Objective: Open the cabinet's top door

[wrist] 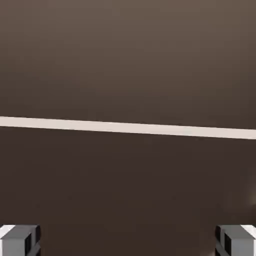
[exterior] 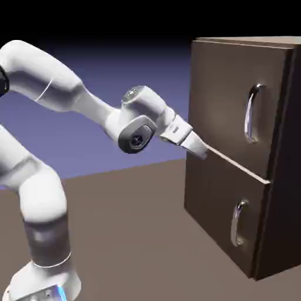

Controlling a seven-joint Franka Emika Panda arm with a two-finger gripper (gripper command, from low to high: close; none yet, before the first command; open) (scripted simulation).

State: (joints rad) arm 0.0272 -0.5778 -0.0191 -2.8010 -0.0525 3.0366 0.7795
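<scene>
Fingertips [wrist: 20, 240] spread wide, gripper [exterior: 199, 150] empty, facing the seam between panels. Cabinet [exterior: 223, 194] at frame right; top door [exterior: 226, 100] shut. Advice: shift toward the long handle [exterior: 253, 113] upper right, then close squarely.

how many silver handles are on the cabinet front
2: a long handle on the top door, and a shorter handle on the lower panel. Neither appears in the hand view.
</scene>
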